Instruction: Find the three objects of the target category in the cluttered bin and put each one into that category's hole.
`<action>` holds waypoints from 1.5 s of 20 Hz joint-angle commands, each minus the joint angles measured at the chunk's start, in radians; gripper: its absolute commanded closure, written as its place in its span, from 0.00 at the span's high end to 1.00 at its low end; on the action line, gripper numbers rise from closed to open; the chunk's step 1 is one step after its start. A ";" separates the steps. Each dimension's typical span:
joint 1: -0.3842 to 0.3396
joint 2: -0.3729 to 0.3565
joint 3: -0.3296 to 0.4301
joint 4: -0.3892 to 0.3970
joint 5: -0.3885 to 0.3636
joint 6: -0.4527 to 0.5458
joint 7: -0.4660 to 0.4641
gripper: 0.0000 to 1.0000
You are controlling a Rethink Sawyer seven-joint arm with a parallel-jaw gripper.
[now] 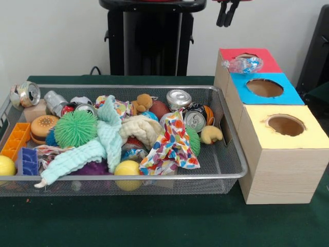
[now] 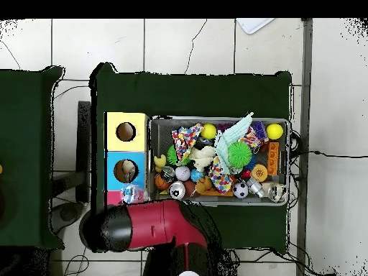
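Note:
One clear crumpled water bottle [image 1: 243,65] with a blue-and-white label lies on its side on the red-topped box, at the seam with the blue surround; it also shows in the overhead view [image 2: 131,192]. The blue-surround hole [image 1: 264,87] [image 2: 126,170] is just beside it, and something pale shows inside the hole from overhead. My gripper [image 1: 226,14] shows only its black tips at the top edge, high above the boxes, open and empty. The wire mesh bin [image 1: 128,176] [image 2: 215,119] is full of clutter; I see no other bottle in it.
The yellow-surround hole [image 1: 285,125] is nearest the camera and the red box top [image 1: 262,55] is farthest. The bin holds metal cans [image 1: 178,98], a green spiky ball [image 1: 75,128], cloths, yellow balls and an orange block. My red arm [image 2: 154,223] covers part of the red box from overhead.

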 commanded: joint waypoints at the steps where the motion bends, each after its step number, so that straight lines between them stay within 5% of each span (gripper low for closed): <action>1: -0.016 0.049 0.042 0.169 -0.035 -0.126 0.056 0.00; 14: -0.002 0.222 0.037 0.137 -0.081 -0.296 0.103 0.00; 20: 0.043 0.292 0.022 0.017 -0.061 -0.269 0.141 0.00; 30: 0.132 0.286 0.001 -0.098 0.014 -0.114 0.195 0.00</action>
